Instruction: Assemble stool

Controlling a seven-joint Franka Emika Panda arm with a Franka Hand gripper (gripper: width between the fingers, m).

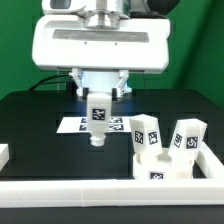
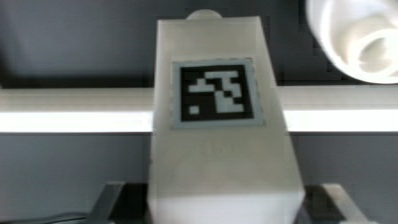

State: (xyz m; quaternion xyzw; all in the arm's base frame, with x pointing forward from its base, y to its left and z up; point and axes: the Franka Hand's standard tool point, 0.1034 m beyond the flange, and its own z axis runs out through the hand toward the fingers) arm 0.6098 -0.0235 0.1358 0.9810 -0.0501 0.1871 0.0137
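Exterior view: gripper (image 1: 97, 122) carrying one stool leg (image 1: 97, 124) above the black table (image 1: 35, 125).
From the exterior view's left: a white block corner (image 1: 3, 154) sits cut off at the frame edge; the marker board (image 1: 72, 126) lies flat behind the held leg; the gripper pinches the tagged leg upright, clear of the table; at the right the disc seat (image 1: 166, 164) rests beside the white rail (image 1: 100, 192) with two more legs (image 1: 146, 131) standing tilted outward on or just behind it. To do this step well, judged from the layout, the leg should stay vertical as it travels right and be lowered squarely onto the seat, clear of the standing legs. The fingers show on either side of the leg at the bottom of the wrist view; seat sockets cannot be made out.
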